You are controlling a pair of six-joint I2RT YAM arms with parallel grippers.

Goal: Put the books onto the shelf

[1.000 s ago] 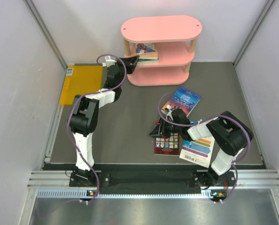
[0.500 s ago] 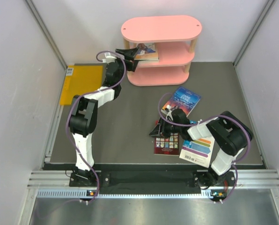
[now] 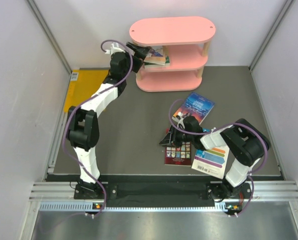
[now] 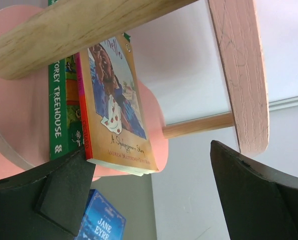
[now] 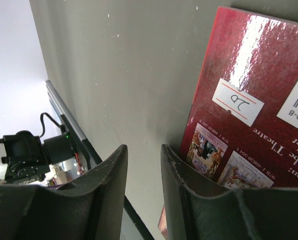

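Two books (image 3: 156,56) rest on the shelf's (image 3: 171,30) middle tier, your left gripper (image 3: 139,51) gaping empty beside them; next, push them into place with it, keeping your narrowly parted, empty right gripper (image 5: 144,150) still by the dark red book (image 3: 178,152).

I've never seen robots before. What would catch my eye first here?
The pink shelf at the far side, with the left gripper wide open beside two books on its middle tier. Nearer, three more books lie on the grey floor, the right gripper at the edge of the dark red book.
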